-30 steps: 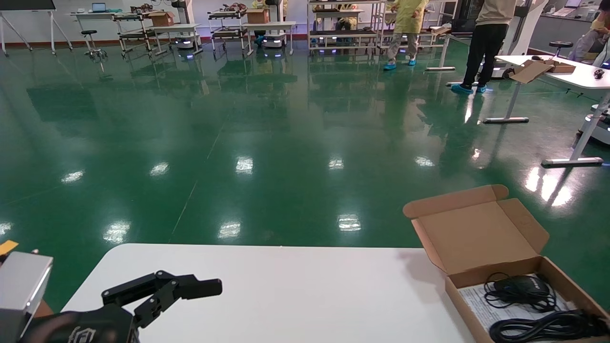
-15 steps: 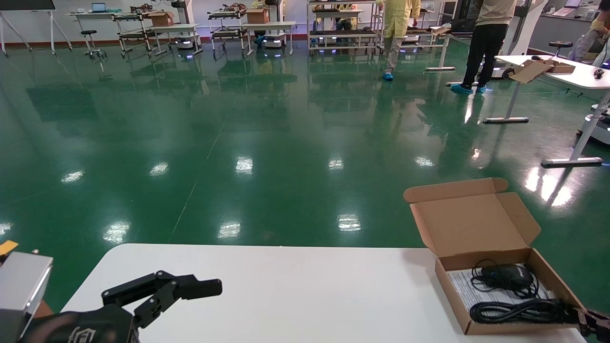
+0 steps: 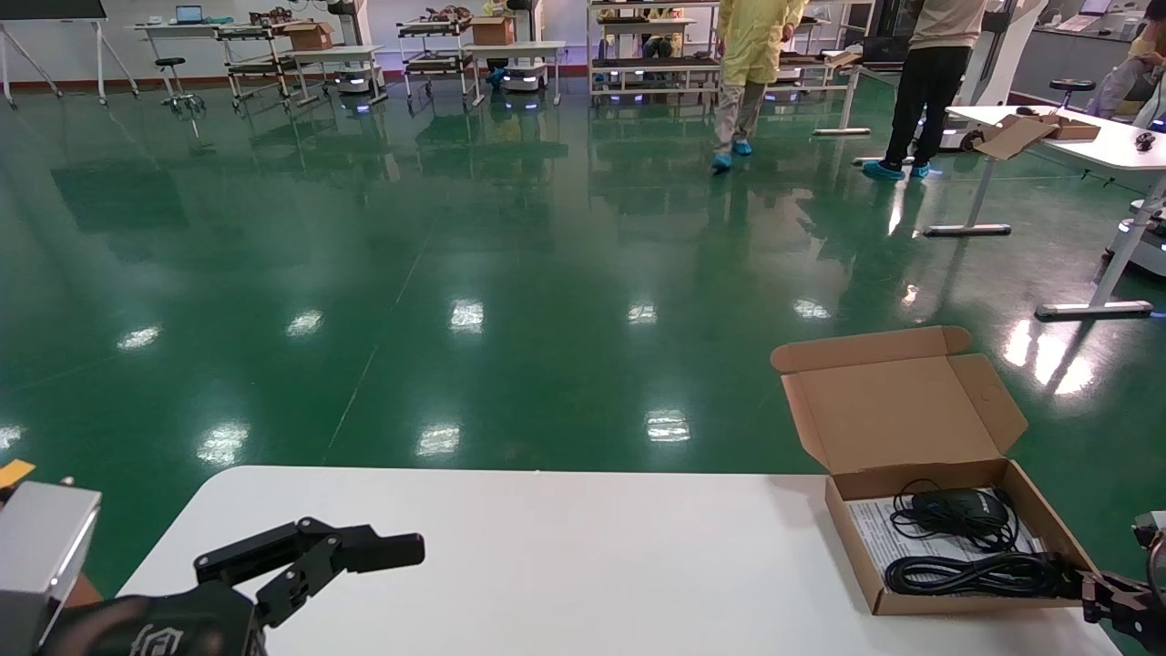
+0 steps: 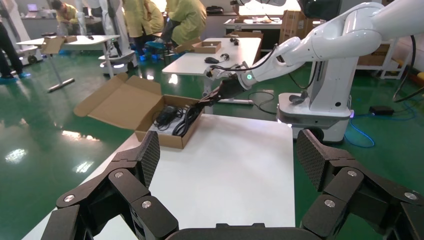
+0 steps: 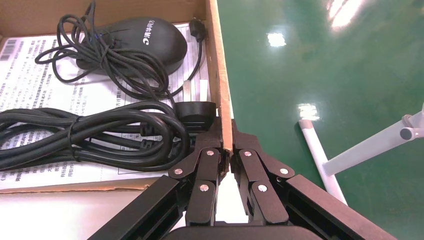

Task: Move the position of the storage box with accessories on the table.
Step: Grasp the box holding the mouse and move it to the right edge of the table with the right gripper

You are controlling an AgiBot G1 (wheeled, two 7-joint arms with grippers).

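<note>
Head view: the storage box (image 3: 947,547), lid open with the cables (image 3: 979,574) and paper sheet (image 3: 874,533) inside, is seen at the far right end of the desk (image 3: 547,565), its long axis running left to right. Its right side wall is pinched by the right hand (image 5: 226,155), which is closed on the cardboard at the near right corner. The left hand (image 4: 227,160) is held wide open and empty, well apart, so any shift is judged to fall to the right arm, with the box lying leftward from the right hand.

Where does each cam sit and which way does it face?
Head: on the head, facing forward and down over the table; left gripper low left.
Left wrist: looks between its open fingers across to the box and right arm.
Right wrist: close on the right gripper clamping the box wall.
All share the box.
</note>
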